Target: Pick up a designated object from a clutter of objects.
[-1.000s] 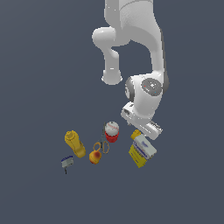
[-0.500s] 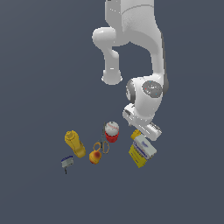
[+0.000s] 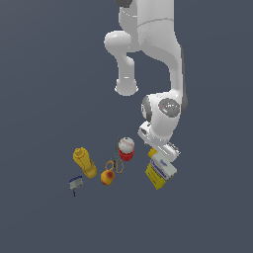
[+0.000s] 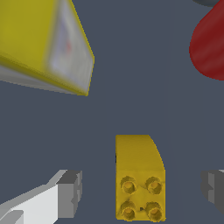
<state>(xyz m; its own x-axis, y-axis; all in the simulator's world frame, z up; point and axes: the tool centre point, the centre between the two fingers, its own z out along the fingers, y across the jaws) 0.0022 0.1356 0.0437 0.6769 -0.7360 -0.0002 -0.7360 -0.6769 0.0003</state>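
Contents, listed from the exterior view's left to its right, each placed against the gripper.

- Tiny blue-grey gadget (image 3: 75, 183): farthest from the gripper; too small to identify.
- Yellow squeeze bottle (image 3: 85, 162): lying tilted, well apart from the gripper.
- Yellow-red fruit (image 3: 107, 177): just beside the orange-handled scissors (image 3: 115, 163), whose blades are hard to make out.
- Red cup (image 3: 125, 154): a white ball (image 3: 126, 144) sits on top of it, hiding its mouth; near the gripper. In the wrist view only a curved red edge (image 4: 209, 48) shows, cut off by the frame.
- Gripper (image 4: 142, 188): fingers spread open, nothing gripped; one finger (image 4: 70, 192) is seen whole, the other cut off at the frame edge. In the exterior view the arm's wrist hides it.
- Small yellow studded brick (image 4: 139, 177): lies between the open fingers, touching neither. In the exterior view only a yellow sliver shows under the wrist.
- Yellow-white flat box (image 3: 159, 173): just beside the gripper, partly covered by the wrist; in the wrist view (image 4: 43, 43) it is cropped and its label blurred.
- Table (image 3: 207, 207): plain dark grey surface.
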